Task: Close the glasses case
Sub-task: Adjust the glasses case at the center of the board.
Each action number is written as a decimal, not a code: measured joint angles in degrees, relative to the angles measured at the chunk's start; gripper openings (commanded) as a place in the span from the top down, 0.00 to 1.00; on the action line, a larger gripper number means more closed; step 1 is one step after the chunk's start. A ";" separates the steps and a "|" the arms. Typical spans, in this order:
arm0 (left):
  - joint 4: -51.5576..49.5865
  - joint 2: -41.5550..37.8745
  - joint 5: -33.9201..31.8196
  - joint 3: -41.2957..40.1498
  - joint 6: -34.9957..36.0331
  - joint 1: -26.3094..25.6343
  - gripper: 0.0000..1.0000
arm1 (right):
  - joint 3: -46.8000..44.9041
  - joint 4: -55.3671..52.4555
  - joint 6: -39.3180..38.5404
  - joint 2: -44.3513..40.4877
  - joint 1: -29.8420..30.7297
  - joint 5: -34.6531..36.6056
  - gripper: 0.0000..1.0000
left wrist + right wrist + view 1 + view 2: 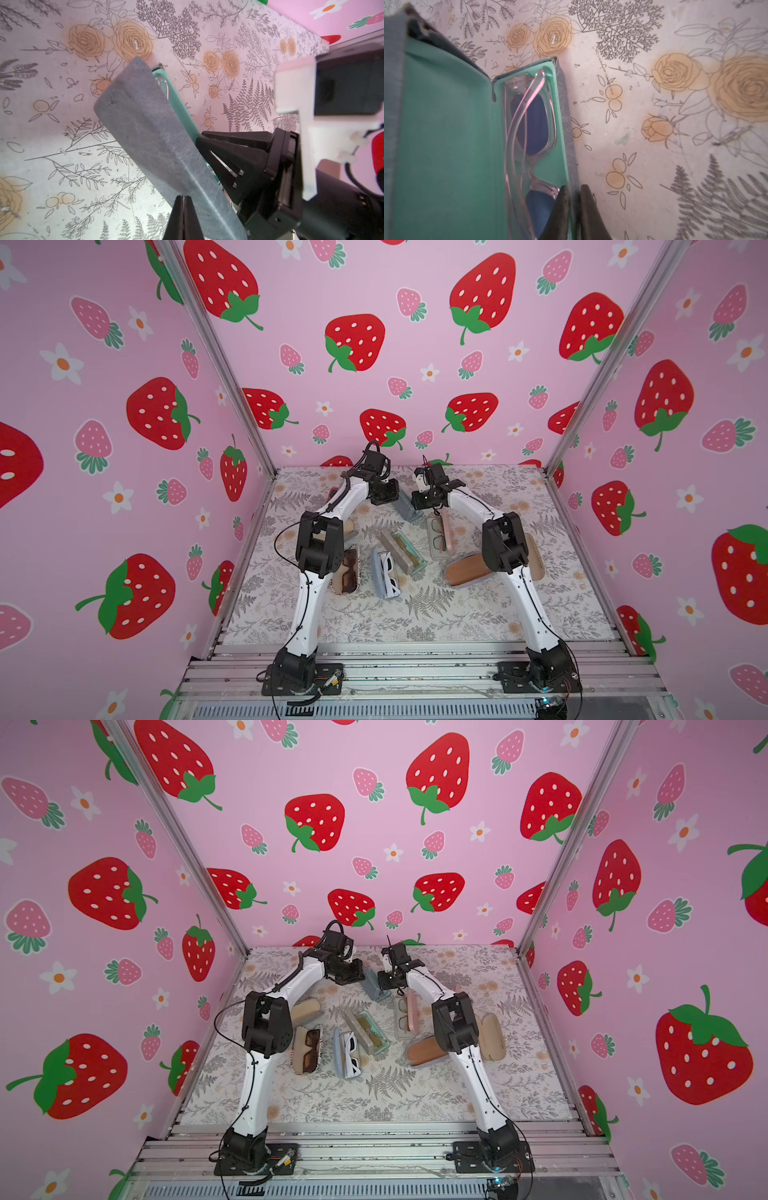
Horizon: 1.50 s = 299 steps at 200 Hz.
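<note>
We judge the open glasses case (pixel 446 135), far-centre on the worktop (pixel 654 166), stiff and light (glasses (pixel 529 124) inside look fragile). Right pincer (pixel 574 190) clamps its base wall; left pincer (pixel 183 199), closed together, rests against the lid (pixel 149 133).

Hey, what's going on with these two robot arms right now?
Both arms are working on the grey glasses case at the far middle of the table. The right hand pinches the rim of its base, while the shut left hand rests against the lid from outside. The lid is not yet down; pink-framed glasses lie inside.
</note>
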 measured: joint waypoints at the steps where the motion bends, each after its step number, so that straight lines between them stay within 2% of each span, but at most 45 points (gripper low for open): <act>1: 0.00 0.00 0.00 0.00 0.00 0.00 1.00 | -0.09 0.04 0.02 -0.04 0.00 0.00 0.86; 70: 1.27 -3.08 -0.02 -5.42 -0.09 0.00 1.00 | -9.01 0.09 2.75 -5.70 0.39 -0.37 0.85; 85: 1.53 -4.24 -0.02 -6.62 -0.09 0.00 1.00 | -9.88 0.02 3.43 -6.23 0.59 -0.37 0.82; 99: 1.70 -4.85 0.00 -6.91 -0.07 0.00 1.00 | -10.19 0.09 4.04 -6.27 0.87 -0.48 0.71; 131: 2.58 -5.07 0.02 -7.13 -0.13 0.00 1.00 | -10.34 -0.17 4.94 -6.86 1.68 -0.81 0.57; 178: 2.60 -5.07 0.11 -7.19 -0.26 0.00 1.00 | -10.36 -2.01 4.79 -8.35 1.92 0.28 0.49; 215: 2.38 -5.01 0.17 -6.78 -0.26 0.00 1.00 | -10.34 -3.52 4.00 -11.74 1.92 1.73 0.49; 224: 2.32 -5.01 0.20 -6.49 -0.26 0.00 1.00 | -10.29 -3.65 3.80 -12.28 1.92 2.08 0.57; 241: 2.27 -4.92 0.26 -5.81 -0.26 0.00 1.00 | -10.19 -4.02 3.34 -12.61 1.92 2.84 0.78; 250: 2.12 -4.72 0.55 -5.18 -0.26 0.00 1.00 | -10.16 -4.48 3.37 -12.59 1.92 3.13 0.85; 273: 1.92 -3.26 1.27 -2.69 -0.26 -0.07 1.00 | -8.74 -6.73 3.34 -11.89 1.90 3.63 0.93; 299: 1.40 -1.57 1.68 -1.16 -0.26 -0.42 1.00 | -5.70 -7.96 3.34 -10.03 1.88 3.67 0.94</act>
